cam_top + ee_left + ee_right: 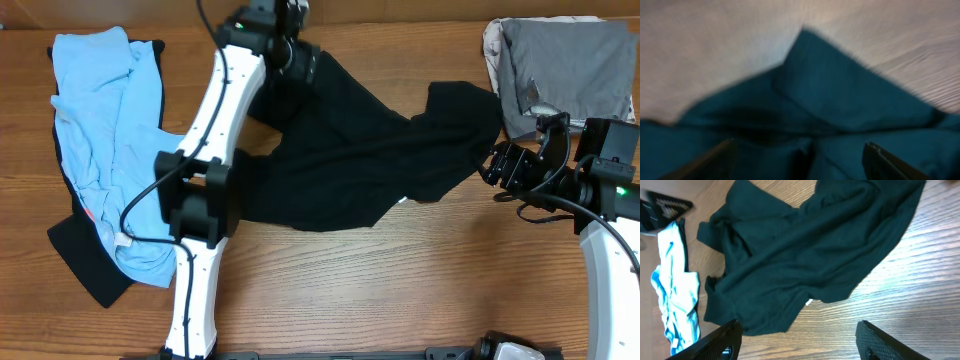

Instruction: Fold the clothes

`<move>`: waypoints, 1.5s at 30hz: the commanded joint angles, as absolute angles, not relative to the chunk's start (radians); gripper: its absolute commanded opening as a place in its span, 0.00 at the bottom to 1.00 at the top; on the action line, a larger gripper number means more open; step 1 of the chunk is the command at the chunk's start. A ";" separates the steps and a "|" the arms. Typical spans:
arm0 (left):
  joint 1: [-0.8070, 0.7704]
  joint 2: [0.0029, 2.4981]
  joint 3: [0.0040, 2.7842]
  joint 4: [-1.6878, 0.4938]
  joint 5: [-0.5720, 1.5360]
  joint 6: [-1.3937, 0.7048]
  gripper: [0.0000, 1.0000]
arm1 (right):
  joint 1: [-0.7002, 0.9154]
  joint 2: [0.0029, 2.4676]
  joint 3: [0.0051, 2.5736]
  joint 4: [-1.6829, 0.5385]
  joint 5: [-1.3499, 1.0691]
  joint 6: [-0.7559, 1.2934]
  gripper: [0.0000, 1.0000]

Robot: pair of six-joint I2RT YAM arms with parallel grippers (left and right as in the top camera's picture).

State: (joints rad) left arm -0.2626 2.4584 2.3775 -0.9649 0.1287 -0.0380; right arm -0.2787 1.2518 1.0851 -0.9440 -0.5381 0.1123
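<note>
Centrally black T-shirt (pixel 370 160) crumpled; left gripper (pixel 799 152) over it, fingers apart

I am working at a robotics bench in a lab-like setup: a wood-grain table (pixel 400 290) fills the overhead view, and a white left arm (pixel 215 120) and right arm (pixel 610 270) reach in from its lower edge, trailing a black cable (pixel 135 205). A light blue garment (pixel 100 130) lies heaped on it at upper left, a grey garment (pixel 565 70) at upper right.

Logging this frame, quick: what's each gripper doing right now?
Left gripper: open, over the black T-shirt.
Right gripper: open, holding nothing.
</note>
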 commanded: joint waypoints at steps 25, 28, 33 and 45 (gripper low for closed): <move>-0.312 2.591 2.390 -1.015 0.072 -0.121 0.18 | -0.274 1.260 1.114 -0.937 -0.513 0.131 0.76; -0.306 2.588 2.393 -1.037 0.018 -0.121 0.04 | -0.274 1.260 1.114 -0.937 -0.513 0.131 0.76; -0.270 2.560 2.467 -1.157 -0.064 -0.166 0.04 | -0.274 1.260 1.114 -0.937 -0.514 0.132 0.76; -0.168 2.461 2.872 -1.557 -0.052 -0.172 0.04 | -0.105 1.346 1.114 -0.886 -0.435 0.188 0.66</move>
